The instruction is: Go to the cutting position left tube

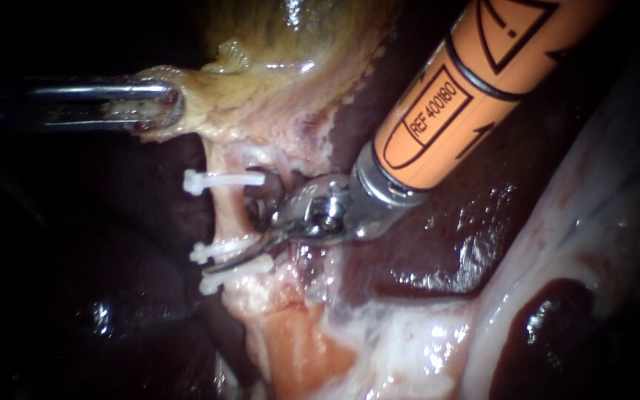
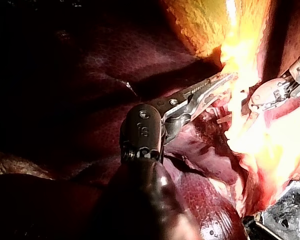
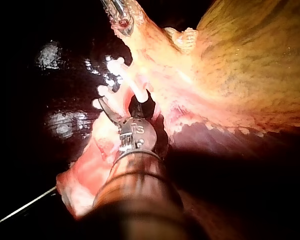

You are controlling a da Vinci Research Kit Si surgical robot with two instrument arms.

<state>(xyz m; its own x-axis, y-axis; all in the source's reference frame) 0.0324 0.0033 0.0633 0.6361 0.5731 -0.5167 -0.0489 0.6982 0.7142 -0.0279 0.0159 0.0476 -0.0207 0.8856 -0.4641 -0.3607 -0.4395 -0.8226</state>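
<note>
White plastic clips [image 1: 224, 180], three of them, sit across the left tube [image 1: 229, 211], which has the gallbladder [image 1: 298, 52] at its upper end. The right instrument [image 1: 240, 235] has its end effector spread: one thin blade lies over the tube between the two lower clips, the other just right of the tube. The left instrument [image 1: 161, 104] is up and left of the tube, end effector pinching gallbladder tissue.
</note>
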